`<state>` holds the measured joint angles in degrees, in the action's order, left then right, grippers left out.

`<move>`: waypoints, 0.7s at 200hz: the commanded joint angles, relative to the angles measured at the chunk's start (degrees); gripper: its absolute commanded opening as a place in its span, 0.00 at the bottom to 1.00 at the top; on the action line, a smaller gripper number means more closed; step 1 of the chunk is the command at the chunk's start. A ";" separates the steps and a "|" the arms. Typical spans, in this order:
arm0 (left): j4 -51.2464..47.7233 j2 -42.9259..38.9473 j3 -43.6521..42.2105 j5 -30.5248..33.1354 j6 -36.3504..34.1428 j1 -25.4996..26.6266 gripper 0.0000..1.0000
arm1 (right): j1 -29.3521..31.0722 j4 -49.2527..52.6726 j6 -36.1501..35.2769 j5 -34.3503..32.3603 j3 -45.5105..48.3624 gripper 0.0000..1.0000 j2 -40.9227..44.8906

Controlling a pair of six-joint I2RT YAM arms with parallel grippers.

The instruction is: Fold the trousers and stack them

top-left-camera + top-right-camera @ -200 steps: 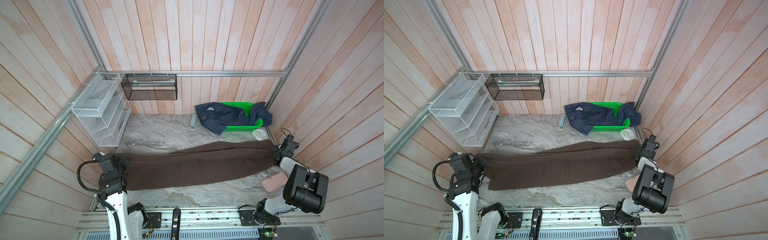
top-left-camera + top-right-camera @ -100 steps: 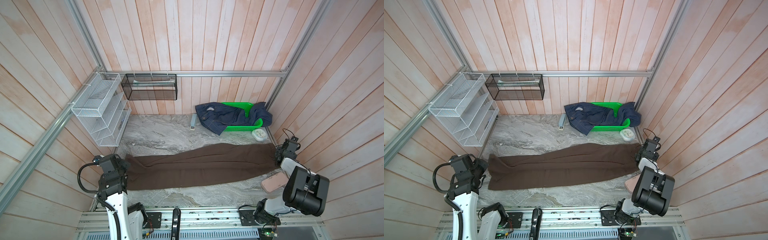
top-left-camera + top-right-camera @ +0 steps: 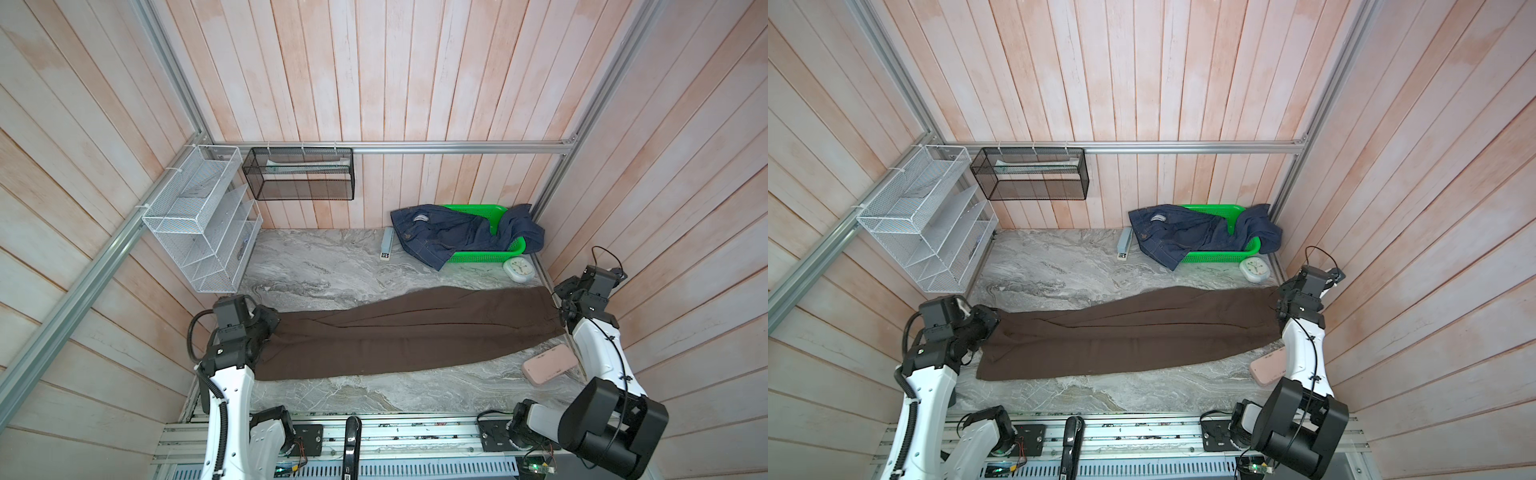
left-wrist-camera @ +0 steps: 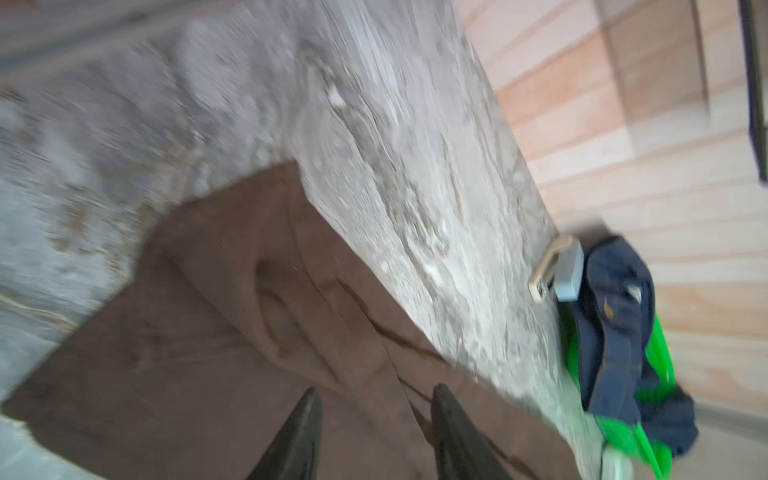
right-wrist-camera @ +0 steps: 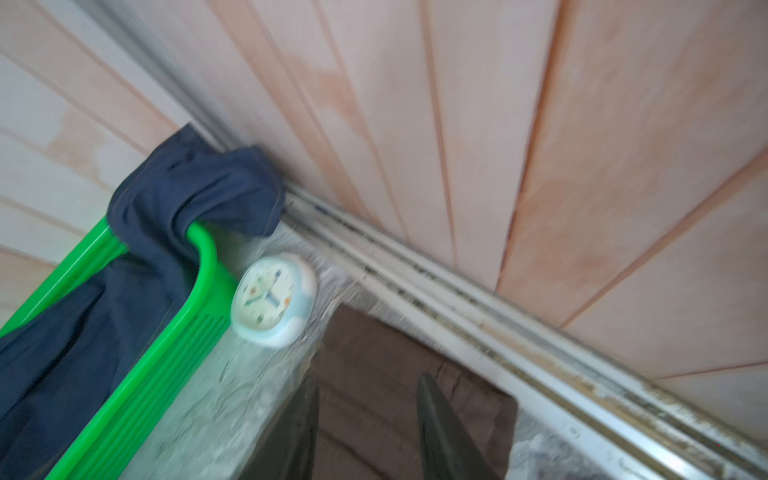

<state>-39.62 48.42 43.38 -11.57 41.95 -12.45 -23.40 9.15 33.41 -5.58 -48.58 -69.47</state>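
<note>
The dark brown trousers (image 3: pixel 407 332) (image 3: pixel 1129 332) lie flat across the marble table, folded lengthwise, reaching nearly from side to side. My left gripper (image 3: pixel 271 323) (image 3: pixel 989 321) hovers at their left end. In the left wrist view it (image 4: pixel 376 390) is open, with only cloth below the gap. My right gripper (image 3: pixel 559 312) (image 3: pixel 1277 309) stands at the right end by the wall. The right wrist view shows it (image 5: pixel 369 380) open just above the trousers' (image 5: pixel 374 399) end, holding nothing.
A green basket (image 3: pixel 478 257) with dark blue jeans (image 3: pixel 449 232) draped over it sits at the back right. A small pale clock (image 3: pixel 518 270) and a grey stapler-like item (image 3: pixel 387 245) flank it. A pink case (image 3: pixel 548 363) lies front right. A white wire rack (image 3: pixel 199 220) and a black mesh basket (image 3: pixel 299 174) hang on the walls.
Both grippers have opened and let go of the trousers' ends. The cloth, stretched taut before, has settled flat, and the left end has drawn slightly inward.
</note>
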 commanded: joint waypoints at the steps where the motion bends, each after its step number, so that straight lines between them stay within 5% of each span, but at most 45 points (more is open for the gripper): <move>1: 0.18 0.68 -0.68 0.71 5.13 9.07 0.46 | 4.25 10.50 9.61 12.40 1.25 0.37 2.54; 57: 4.66 6.87 -4.34 8.57 18.39 28.62 0.54 | 20.06 20.13 22.94 12.54 5.94 0.46 6.47; 107: 10.50 14.93 -5.41 8.16 23.26 30.90 0.62 | 22.46 20.44 27.51 12.67 9.41 0.48 5.96; 117: 11.41 16.07 -5.23 7.89 24.01 30.90 0.77 | 22.52 20.64 27.93 12.71 9.47 0.48 5.29; 140: 11.89 19.19 -4.33 7.88 25.22 30.94 0.78 | 22.48 20.63 28.55 12.64 10.11 0.48 3.88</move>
<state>-30.52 65.36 38.46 -5.06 64.31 18.24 -1.17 28.03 59.68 7.25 -39.38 -64.20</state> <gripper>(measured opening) 0.775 0.483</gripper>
